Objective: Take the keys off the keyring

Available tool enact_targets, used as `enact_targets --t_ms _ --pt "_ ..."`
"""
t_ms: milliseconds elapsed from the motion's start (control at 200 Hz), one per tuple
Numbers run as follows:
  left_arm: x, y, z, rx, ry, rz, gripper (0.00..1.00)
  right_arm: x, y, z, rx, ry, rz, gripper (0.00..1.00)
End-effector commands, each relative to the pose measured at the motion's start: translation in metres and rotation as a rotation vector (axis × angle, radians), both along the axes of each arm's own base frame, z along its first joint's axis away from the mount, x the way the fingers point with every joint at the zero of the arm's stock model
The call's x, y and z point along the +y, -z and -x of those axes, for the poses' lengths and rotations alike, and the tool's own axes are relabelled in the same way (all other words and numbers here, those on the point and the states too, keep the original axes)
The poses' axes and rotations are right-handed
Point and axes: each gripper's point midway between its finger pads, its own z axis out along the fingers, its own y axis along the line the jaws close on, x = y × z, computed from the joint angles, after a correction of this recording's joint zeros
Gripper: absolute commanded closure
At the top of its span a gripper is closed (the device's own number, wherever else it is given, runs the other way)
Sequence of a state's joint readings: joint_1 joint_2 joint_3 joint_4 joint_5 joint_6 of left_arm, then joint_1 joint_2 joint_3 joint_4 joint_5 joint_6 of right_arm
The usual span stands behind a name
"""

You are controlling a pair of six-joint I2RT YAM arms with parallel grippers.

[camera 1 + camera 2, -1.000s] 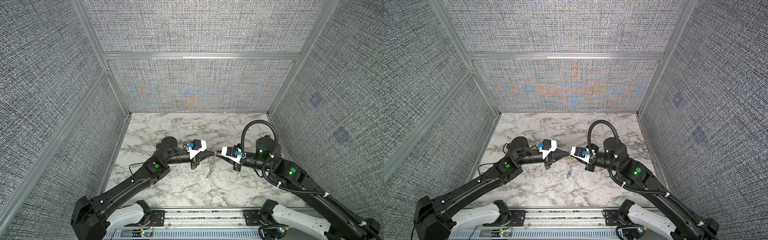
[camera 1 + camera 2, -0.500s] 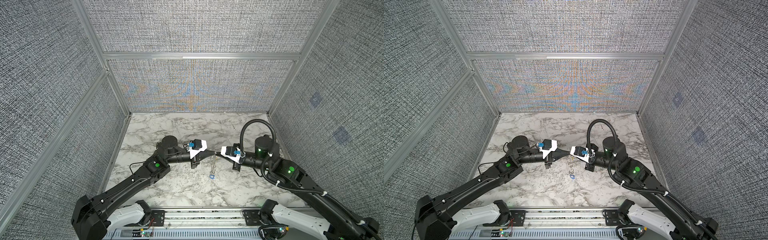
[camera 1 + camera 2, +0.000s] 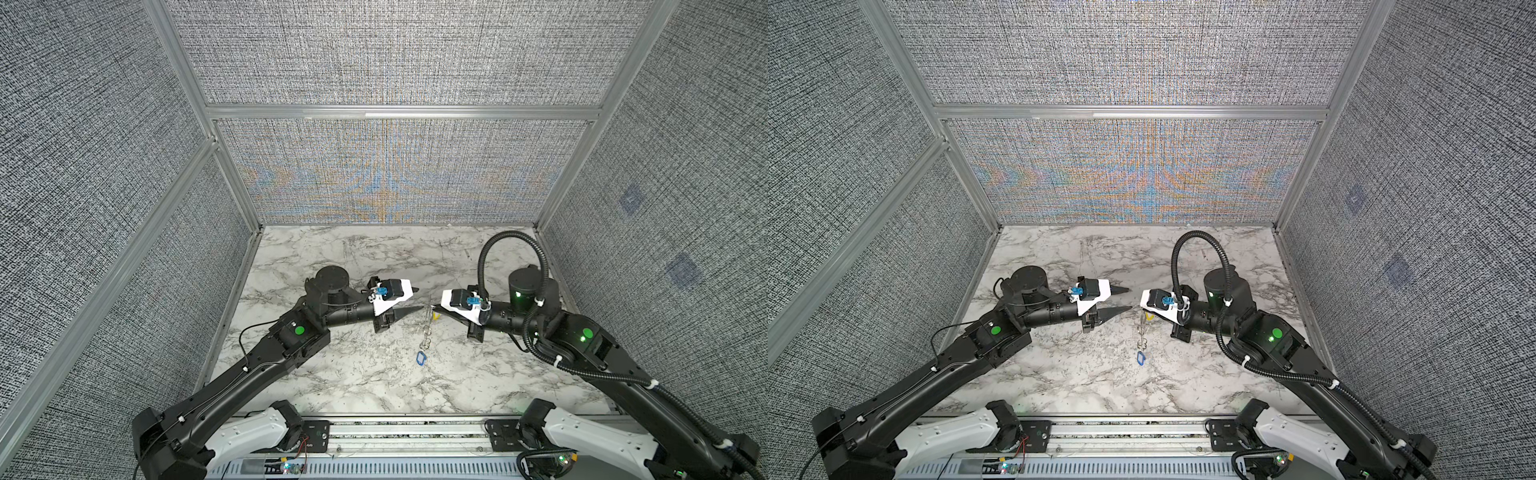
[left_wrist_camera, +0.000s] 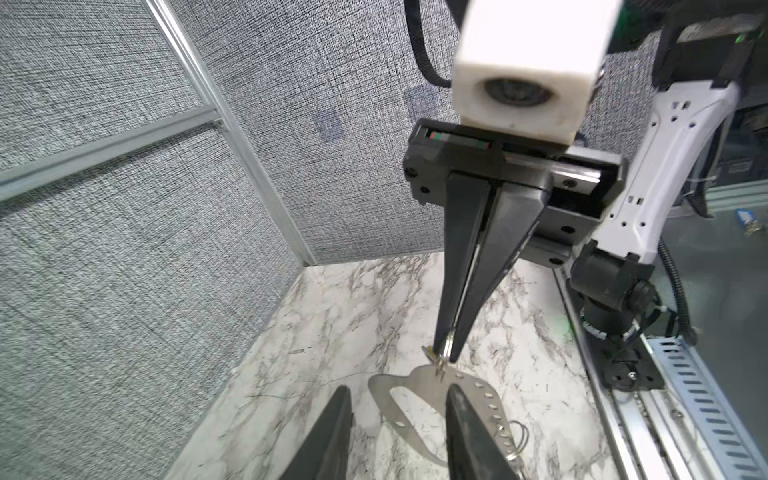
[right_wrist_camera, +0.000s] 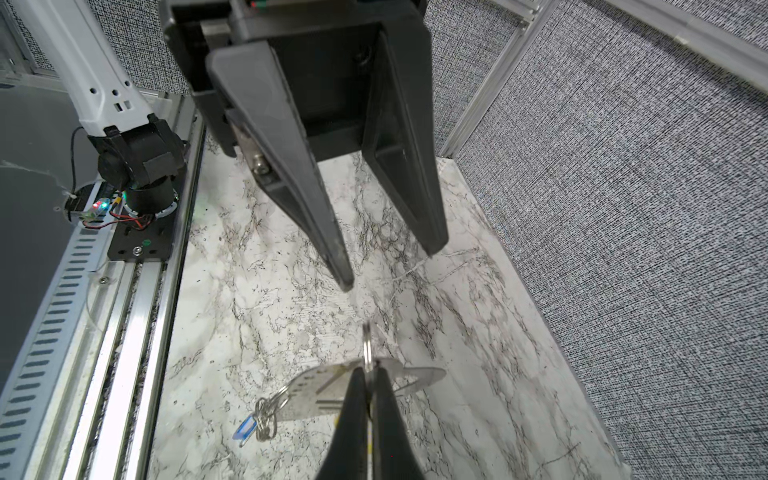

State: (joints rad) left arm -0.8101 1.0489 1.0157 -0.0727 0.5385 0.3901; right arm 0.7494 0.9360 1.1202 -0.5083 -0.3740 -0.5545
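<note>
Hanging below the right gripper (image 5: 368, 374), the keyring (image 5: 307, 399) is carried over the marble tabletop (image 3: 332, 374); the right gripper's jaws are seen pressed together on a small wire ring (image 5: 367, 345) threaded through the keyring's upper edge, so that the flat, perforated metal loop is held by it; in both top views the loop is shown only as a thin line; the yellow key (image 3: 435, 316) is found just beside the right gripper's tips, its attachment too small to be made out; the blue key (image 5: 245, 428) is strung on a cluster of wire rings (image 5: 266, 415) at the keyring's end farthest from the right gripper; whether it touches the tabletop cannot be told; the left gripper (image 5: 390, 269) is pointed tip to tip at the right gripper, near it but apart, its jaws spread and nothing held between them.
</note>
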Motion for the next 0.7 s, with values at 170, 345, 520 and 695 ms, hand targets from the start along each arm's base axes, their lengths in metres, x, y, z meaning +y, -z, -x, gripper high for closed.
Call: enact_targets --t_ms 170,345,520,695 --pt "0.007 0.012 -0.008 -0.141 -0.037 -0.177 0.6 0.002 0.003 0.001 0.065 -0.003 0.017 1.0" --pt "0.002 0.014 -0.004 -0.204 -0.016 -0.22 0.61 0.002 0.009 -0.003 0.104 0.012 0.056 1.0" --pt "-0.004 0.017 -0.004 -0.252 -0.012 -0.247 0.62 0.003 0.014 -0.007 0.139 0.021 0.086 1.0" --pt "-0.011 0.016 -0.001 -0.294 -0.009 -0.256 0.65 0.006 0.017 -0.008 0.159 0.019 0.097 1.0"
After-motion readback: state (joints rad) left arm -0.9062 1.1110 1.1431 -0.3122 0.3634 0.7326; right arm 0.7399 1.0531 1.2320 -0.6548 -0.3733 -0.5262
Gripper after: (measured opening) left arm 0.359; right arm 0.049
